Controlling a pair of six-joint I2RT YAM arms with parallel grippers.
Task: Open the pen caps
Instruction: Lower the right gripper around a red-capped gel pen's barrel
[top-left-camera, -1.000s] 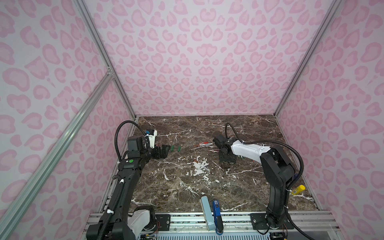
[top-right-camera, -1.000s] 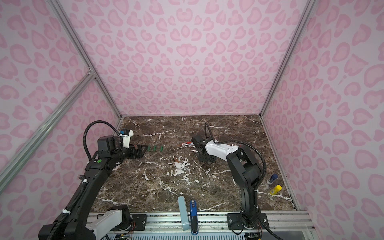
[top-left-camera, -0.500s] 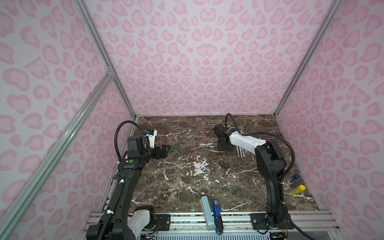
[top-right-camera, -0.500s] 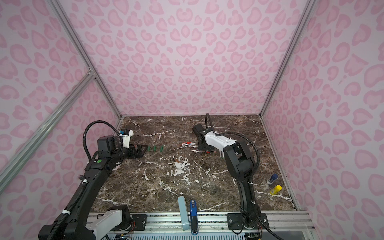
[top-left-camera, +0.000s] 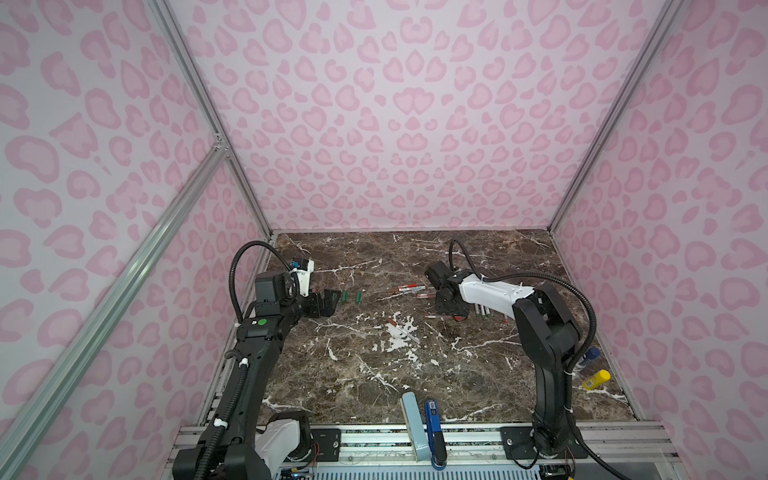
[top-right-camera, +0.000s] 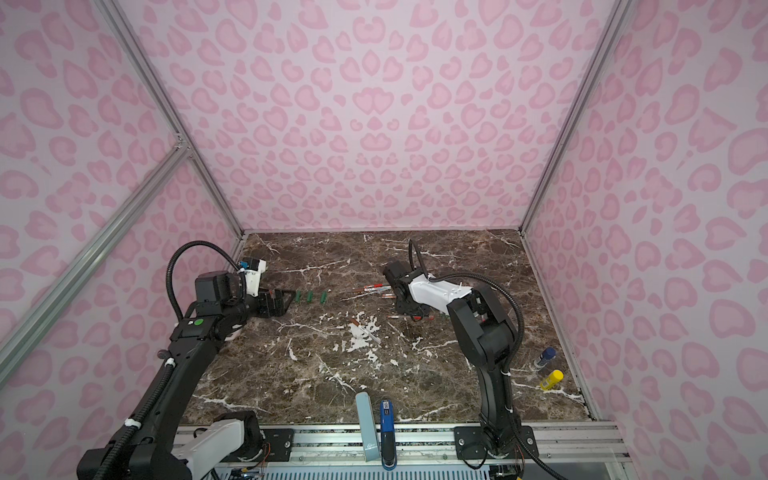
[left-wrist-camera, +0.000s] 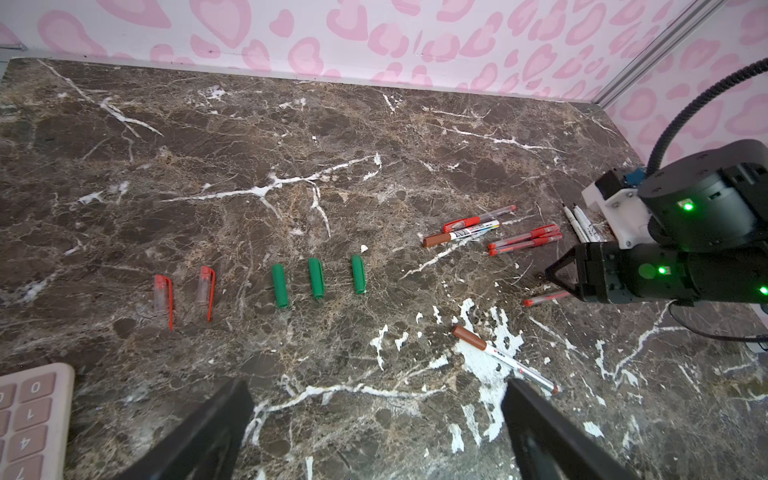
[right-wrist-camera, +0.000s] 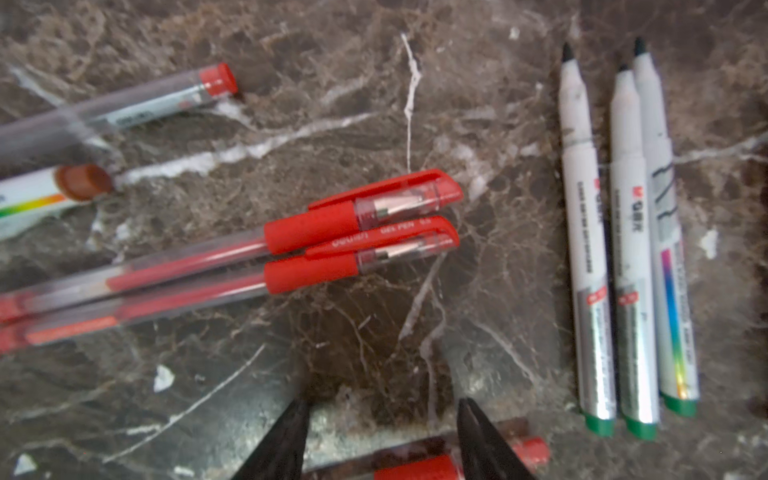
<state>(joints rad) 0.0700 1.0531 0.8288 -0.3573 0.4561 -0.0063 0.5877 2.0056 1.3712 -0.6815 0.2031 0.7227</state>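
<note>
My left gripper (left-wrist-camera: 376, 390) is open and empty, low at the table's left (top-left-camera: 328, 301). Beyond it lie three loose green pen caps (left-wrist-camera: 316, 277) and two loose red caps (left-wrist-camera: 163, 295). My right gripper (right-wrist-camera: 382, 405) hangs open just above a red pen (right-wrist-camera: 419, 471) that runs under one fingertip. Past it lie two capped red pens (right-wrist-camera: 361, 237) side by side and three uncapped white markers (right-wrist-camera: 627, 249). A brown-capped marker (left-wrist-camera: 440, 240) and a clear red pen (left-wrist-camera: 478, 218) lie farther back. Another brown-capped marker (left-wrist-camera: 469, 337) lies mid-table.
A pink calculator (left-wrist-camera: 29, 415) sits by my left gripper. A pale blue bar (top-left-camera: 411, 419) and a blue stapler-like object (top-left-camera: 432, 428) rest at the front edge. A yellow tube (top-left-camera: 596, 379) and a blue-capped one (top-left-camera: 590, 355) lie at the right wall.
My right gripper swung toward the back of the table, then came forward and down over the red pens. The left arm has not moved.
</note>
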